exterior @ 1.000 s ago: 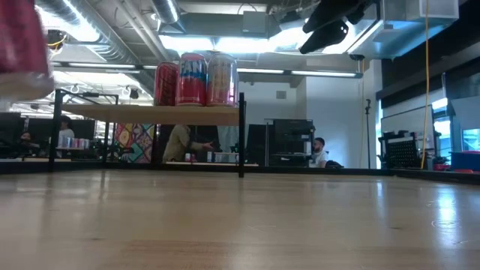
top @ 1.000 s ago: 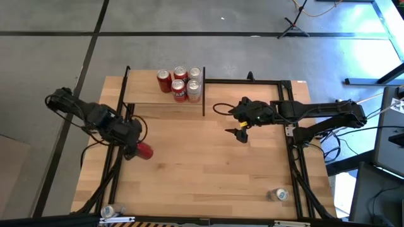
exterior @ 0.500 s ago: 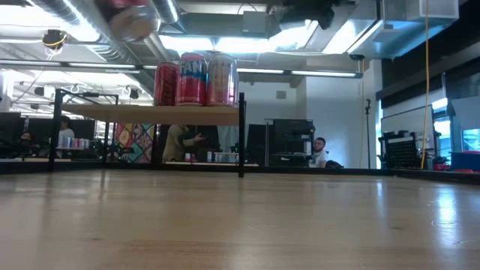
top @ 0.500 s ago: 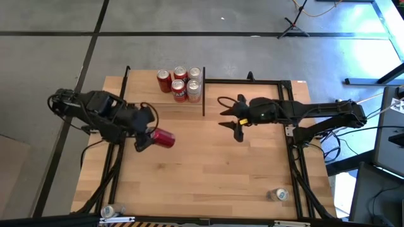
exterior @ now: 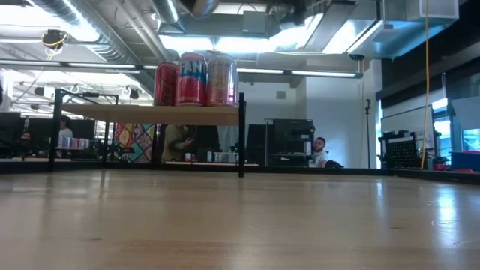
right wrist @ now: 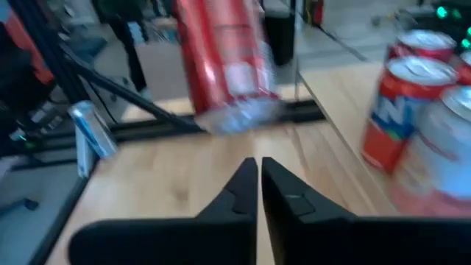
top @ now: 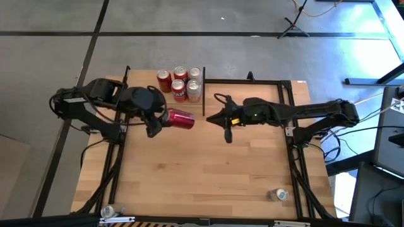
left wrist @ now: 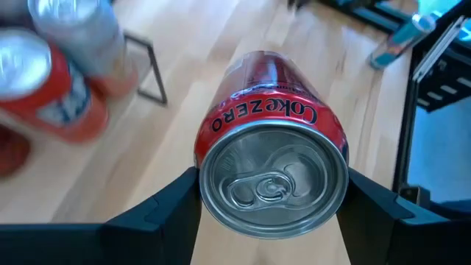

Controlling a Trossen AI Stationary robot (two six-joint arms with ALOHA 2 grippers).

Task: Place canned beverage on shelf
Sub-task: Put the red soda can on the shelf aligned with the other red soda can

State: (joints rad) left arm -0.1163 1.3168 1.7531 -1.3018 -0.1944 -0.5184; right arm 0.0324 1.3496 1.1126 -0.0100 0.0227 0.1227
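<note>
Left end effector (top: 165,120): closed on a red Coke Zero can (top: 180,118), fingers (left wrist: 158,213) pressing both sides.
Can: lying sideways in the air, just in front of the shelf (top: 144,93), lid facing the wrist.
Shelf: carries five upright cans (top: 180,83).
Right end effector (top: 228,135): fingers together, empty, above the tabletop (top: 208,176), beside the shelf's corner post.

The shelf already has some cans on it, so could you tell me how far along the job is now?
Done: five cans stand on the shelf. In hand: the left gripper holds a red Coke Zero can on its side, in the air beside the shelf. The right gripper is shut and empty. Left: setting this can down, then two cans at the table's near edge.
</note>
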